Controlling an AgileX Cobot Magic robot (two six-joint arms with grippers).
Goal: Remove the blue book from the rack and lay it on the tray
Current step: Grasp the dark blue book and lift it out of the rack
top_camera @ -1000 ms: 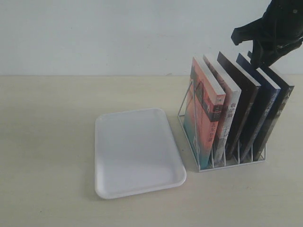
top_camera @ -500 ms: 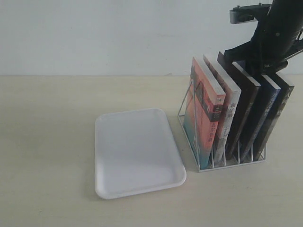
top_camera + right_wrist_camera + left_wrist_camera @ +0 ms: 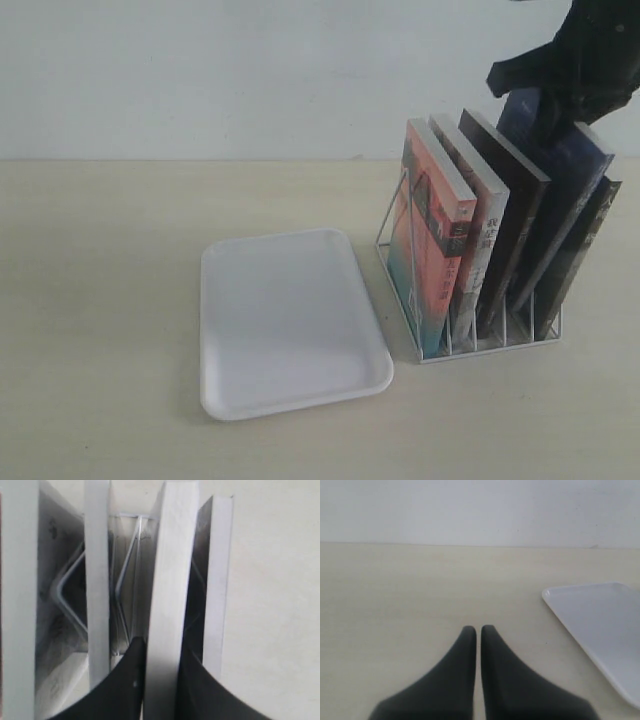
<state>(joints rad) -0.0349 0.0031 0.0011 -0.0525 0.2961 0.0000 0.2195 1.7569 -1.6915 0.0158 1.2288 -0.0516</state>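
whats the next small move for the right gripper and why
Probably lift the blue book straight up: the right gripper pinches its top edge, but its lower part sits between the dividers of the rack with books close on both sides, so swinging toward the tray now would likely snag.

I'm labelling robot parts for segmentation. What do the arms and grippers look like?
Both are matte black. The left gripper has two smooth fingers, broad at the base, curving in to narrow rounded tips. The right gripper shows the same black curved fingers. The right arm is a bulky black shape in the exterior view. No markings show.
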